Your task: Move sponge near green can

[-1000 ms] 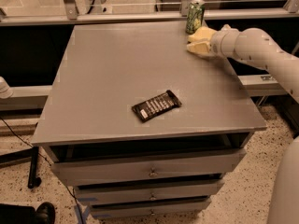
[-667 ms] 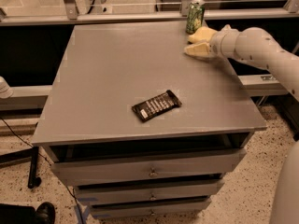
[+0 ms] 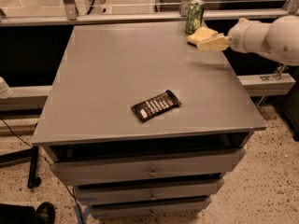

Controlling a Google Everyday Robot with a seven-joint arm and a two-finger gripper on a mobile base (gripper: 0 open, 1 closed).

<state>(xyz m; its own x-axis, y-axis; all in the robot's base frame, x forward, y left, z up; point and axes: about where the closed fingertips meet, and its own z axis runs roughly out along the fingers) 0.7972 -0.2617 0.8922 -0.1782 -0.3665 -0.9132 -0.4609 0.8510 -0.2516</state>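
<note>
The pale yellow sponge [image 3: 201,34] lies on the grey table top [image 3: 140,64] at its far right corner, just in front of and to the right of the upright green can [image 3: 194,16]. Sponge and can are about a finger's width apart. My gripper [image 3: 211,42] reaches in from the right on the white arm [image 3: 266,34]. It sits just to the right of the sponge, close to it, with its pale yellow fingers [image 3: 215,44] open and holding nothing.
A flat black snack bar wrapper [image 3: 156,105] lies near the table's front middle. Drawers [image 3: 149,169] sit below the top. A glass rail [image 3: 140,10] runs behind the table. A metal ledge [image 3: 266,80] stands to the right.
The gripper has drawn back to the right. The sponge now rests on the table beside the green can.
</note>
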